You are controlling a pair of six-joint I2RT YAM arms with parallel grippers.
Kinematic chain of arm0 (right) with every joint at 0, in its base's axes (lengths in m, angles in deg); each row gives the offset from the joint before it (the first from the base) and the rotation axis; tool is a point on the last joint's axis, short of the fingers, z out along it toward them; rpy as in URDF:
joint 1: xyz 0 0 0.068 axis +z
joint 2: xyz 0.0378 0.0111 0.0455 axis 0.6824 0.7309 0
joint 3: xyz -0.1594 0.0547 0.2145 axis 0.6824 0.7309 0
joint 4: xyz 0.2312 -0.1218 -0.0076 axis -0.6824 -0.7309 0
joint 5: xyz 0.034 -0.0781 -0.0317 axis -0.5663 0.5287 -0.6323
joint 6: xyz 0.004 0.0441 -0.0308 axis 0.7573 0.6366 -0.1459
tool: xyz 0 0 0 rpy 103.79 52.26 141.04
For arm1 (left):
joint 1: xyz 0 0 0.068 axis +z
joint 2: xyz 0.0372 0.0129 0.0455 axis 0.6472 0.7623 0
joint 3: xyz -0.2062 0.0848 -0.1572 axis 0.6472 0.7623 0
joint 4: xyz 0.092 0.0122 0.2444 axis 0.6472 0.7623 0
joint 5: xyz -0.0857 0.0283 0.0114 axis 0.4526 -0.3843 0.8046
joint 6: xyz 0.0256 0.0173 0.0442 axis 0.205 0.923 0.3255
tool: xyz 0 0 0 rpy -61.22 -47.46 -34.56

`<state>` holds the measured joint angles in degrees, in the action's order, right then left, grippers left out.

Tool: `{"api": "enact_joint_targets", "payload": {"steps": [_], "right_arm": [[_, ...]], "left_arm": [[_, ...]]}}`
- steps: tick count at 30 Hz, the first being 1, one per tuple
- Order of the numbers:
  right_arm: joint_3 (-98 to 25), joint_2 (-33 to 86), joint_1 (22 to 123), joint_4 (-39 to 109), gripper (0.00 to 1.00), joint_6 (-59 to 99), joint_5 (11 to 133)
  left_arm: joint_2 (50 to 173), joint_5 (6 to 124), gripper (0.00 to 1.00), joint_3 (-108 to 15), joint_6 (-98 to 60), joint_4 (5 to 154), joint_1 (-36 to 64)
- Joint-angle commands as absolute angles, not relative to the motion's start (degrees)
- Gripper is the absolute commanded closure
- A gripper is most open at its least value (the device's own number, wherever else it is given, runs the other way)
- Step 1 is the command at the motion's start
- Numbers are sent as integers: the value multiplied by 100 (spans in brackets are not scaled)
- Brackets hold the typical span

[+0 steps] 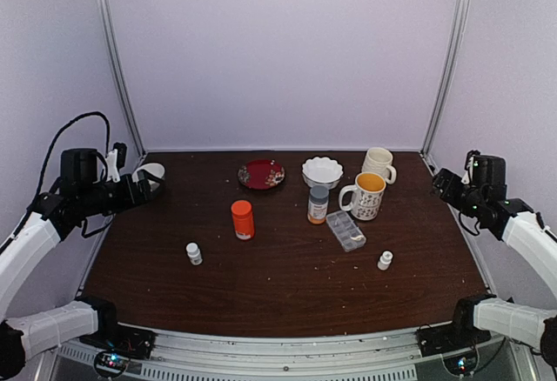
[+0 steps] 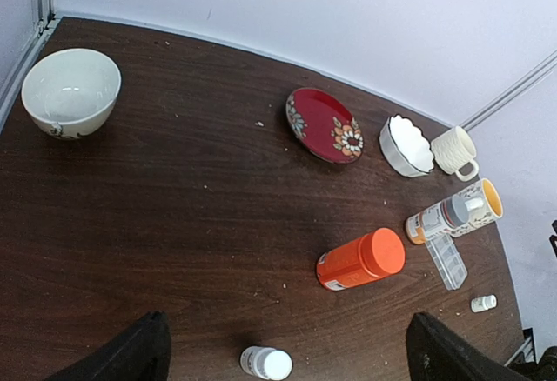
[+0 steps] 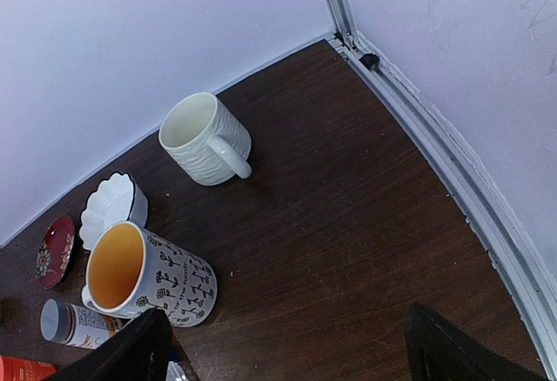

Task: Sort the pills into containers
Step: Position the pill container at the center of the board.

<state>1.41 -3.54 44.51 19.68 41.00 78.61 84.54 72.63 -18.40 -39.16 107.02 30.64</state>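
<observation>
The box (image 1: 345,230) is small, flat and see-through, with a row of little compartments. It lies slanted on the dark table (image 1: 287,298), a bit right of the middle. I cannot tell if its lid is up or down. Tiny pale specks (image 2: 259,123) lie here and there on the table. They are too small to tell if they are pills.

A brown bottle with a grey cap (image 1: 318,204) and a spotted mug with a yellow inside (image 1: 365,196) stand just behind the box. They crowd its far side. A little white bottle (image 1: 385,260) stands near its front right corner. An orange bottle (image 1: 243,219) stands to the left, well apart, and another little white bottle (image 1: 193,253) stands nearer the front. At the back are a red plate (image 1: 261,174), a wavy white bowl (image 1: 322,171) and a ribbed white mug (image 1: 378,163). A round white bowl (image 1: 150,175) sits at the far left.

That makes one box, four bottles, two mugs, two bowls and one plate.

The left claw (image 2: 285,333) and the right claw (image 3: 287,320) are up at the sides, far from the box. Each has its fingers spread wide and holds nothing.
</observation>
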Motion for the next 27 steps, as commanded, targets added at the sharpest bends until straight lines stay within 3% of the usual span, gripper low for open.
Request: {"api": "enact_joint_targets", "payload": {"steps": [1, 8, 13, 17, 27], "right_arm": [[41, -293, 4429, 1691, 4, 4206, 7420], [158, -618, 4580, 1867, 6, 3982, 6653], [-80, -817, 5613, 1549, 0, 3360, 6907], [-469, -321, 6238, 1156, 0, 3273, 6762], [-1269, 1591, 7855, 913, 0, 3162, 7808]], "left_arm": [[8304, 7478, 2, -1826, -3868, 10508, 3074], [8088, 8062, 2, -1471, -3747, 10270, 3075], [8187, 8186, 2, -1430, -3803, 10217, 3075], [8234, 7854, 2, -1409, -4024, 10184, 3069], [8220, 8558, 2, -1352, -3706, 9981, 3073]]}}
